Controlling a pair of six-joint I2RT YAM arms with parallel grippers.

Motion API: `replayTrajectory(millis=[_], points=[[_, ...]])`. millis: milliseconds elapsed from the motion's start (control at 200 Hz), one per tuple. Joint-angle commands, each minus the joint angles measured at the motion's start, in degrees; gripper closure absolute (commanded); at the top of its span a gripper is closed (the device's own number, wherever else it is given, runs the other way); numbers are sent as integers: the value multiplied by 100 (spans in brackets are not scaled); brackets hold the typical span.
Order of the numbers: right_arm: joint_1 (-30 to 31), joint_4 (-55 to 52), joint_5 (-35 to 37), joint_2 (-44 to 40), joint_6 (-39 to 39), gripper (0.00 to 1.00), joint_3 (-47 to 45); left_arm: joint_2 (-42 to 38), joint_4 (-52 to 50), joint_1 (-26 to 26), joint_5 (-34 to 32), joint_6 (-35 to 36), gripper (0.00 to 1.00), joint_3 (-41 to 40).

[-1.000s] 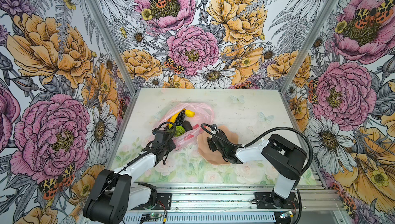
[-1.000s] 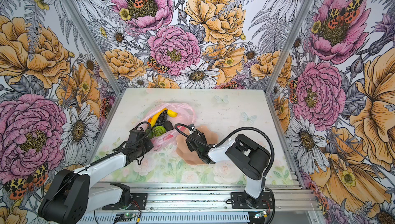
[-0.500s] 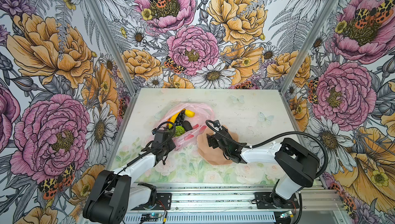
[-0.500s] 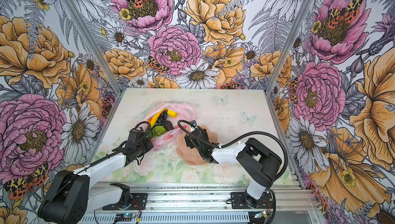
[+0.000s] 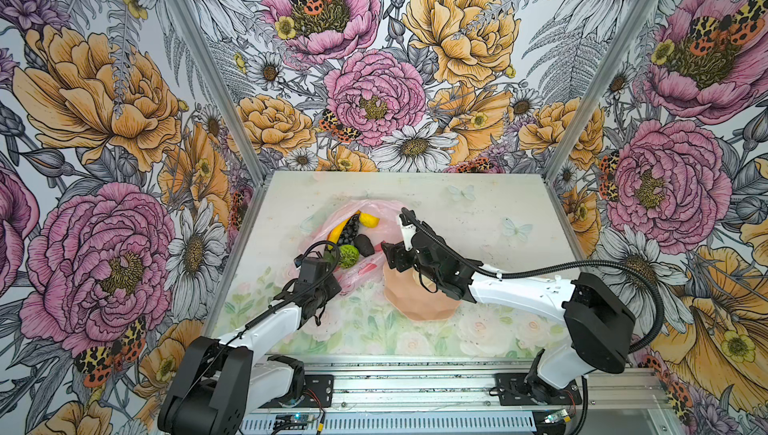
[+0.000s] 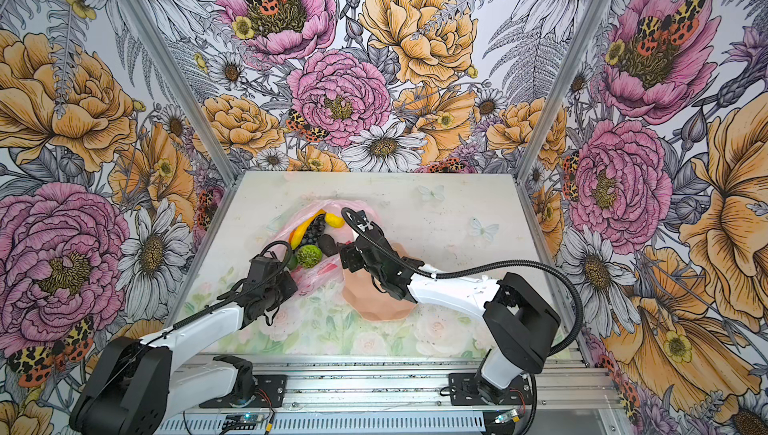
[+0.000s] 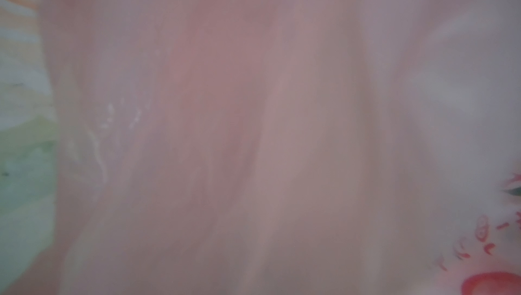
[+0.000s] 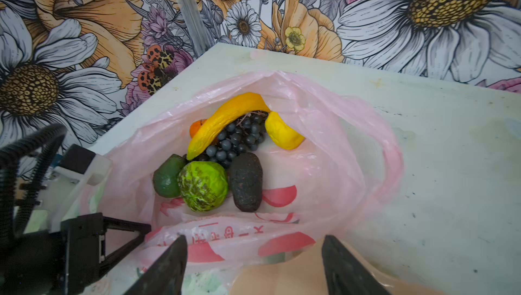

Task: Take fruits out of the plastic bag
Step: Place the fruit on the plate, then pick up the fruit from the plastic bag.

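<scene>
The pink plastic bag (image 5: 376,210) (image 8: 332,150) lies open on the table with the fruits inside. In the right wrist view I see a yellow banana (image 8: 225,117), a dark grape bunch (image 8: 236,138), a yellow lemon (image 8: 282,134), a lime-green ball (image 8: 203,186), a dark avocado (image 8: 246,185), a green fruit (image 8: 166,176) and an orange piece (image 8: 195,128). My right gripper (image 5: 395,237) (image 8: 253,265) stands open at the bag's mouth, over its near lip, with nothing between its fingers. My left gripper (image 5: 332,283) is shut at the bag's near-left edge. Pink film (image 7: 253,138) fills its wrist view and hides its tips.
A peach scalloped dish (image 5: 415,302) (image 8: 282,279) sits just under and behind my right gripper, touching the bag's near edge. The flowered walls close in the table at the back and both sides. Bare table (image 5: 478,221) lies right of the bag.
My right arm has stretched out and carried its open gripper from over the dish toward the bag's mouth. The left arm and the bag have not moved.
</scene>
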Motion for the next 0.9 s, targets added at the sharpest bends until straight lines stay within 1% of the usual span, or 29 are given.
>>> replayTrajectory(millis=[0, 165, 325, 400, 570, 666, 776, 896], points=[[105, -353, -716, 504, 405, 25, 530, -81, 196, 20, 73, -141, 100, -129], [299, -647, -817, 1259, 928, 25, 1330, -149, 252, 45, 87, -276, 100, -281], [331, -902, -1013, 1979, 1361, 26, 1996, -245, 232, 55, 45, -403, 100, -391], [339, -933, -1201, 2279, 1410, 26, 2258, -290, 236, 55, 34, -423, 100, -440], [351, -960, -1326, 2737, 1454, 27, 2639, -284, 271, 63, 52, -401, 100, -461], [343, -1019, -1205, 2899, 1430, 26, 2793, -305, 282, 62, 52, -388, 100, -465], [294, -1113, -844, 3065, 1476, 27, 2897, -329, 320, 68, 68, -368, 100, -486], [198, -1156, -816, 3315, 1448, 27, 3055, -353, 328, 73, 62, -346, 100, -484]])
